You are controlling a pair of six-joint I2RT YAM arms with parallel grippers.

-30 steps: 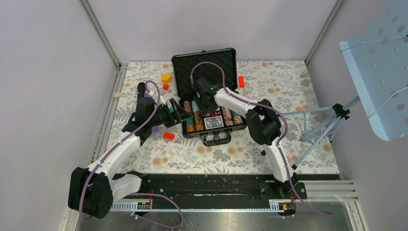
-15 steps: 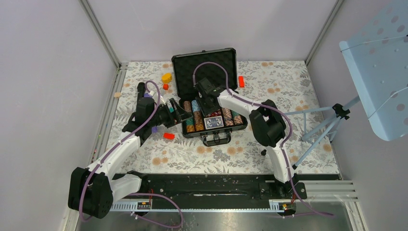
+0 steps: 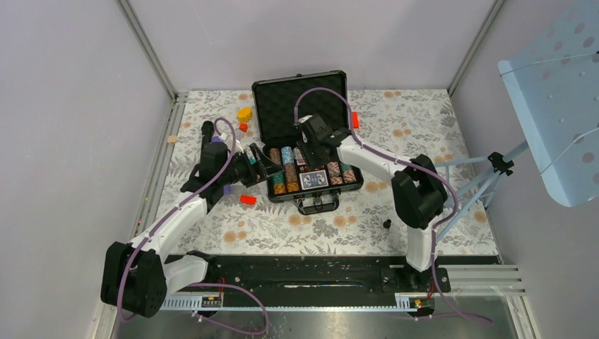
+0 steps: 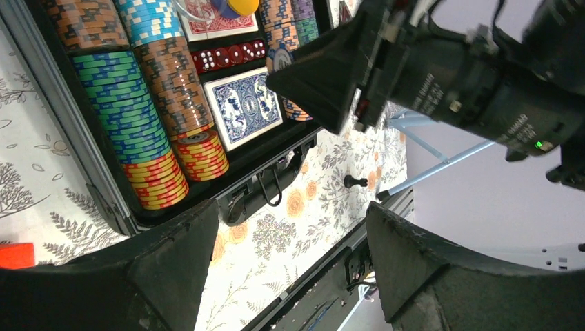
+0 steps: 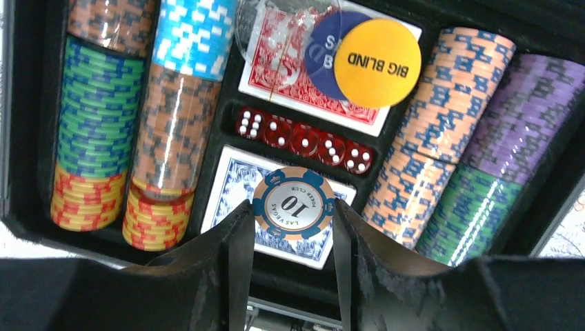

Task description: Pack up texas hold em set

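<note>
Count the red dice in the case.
5 dice, side by side in one row in the slot between the red-backed deck and the blue-backed deck. None appears hidden.

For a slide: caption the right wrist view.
Right jaws pinch a "10" poker chip over the blue card deck in the case.

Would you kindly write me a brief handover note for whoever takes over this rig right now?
Left end effector: open, empty, beside the case's left edge.
Right end effector: shut on a poker chip, above the blue card deck.
Done: chip rows, red card deck, dice sit in the case.
Left: slot the held chip into a row, close the open lid.
</note>
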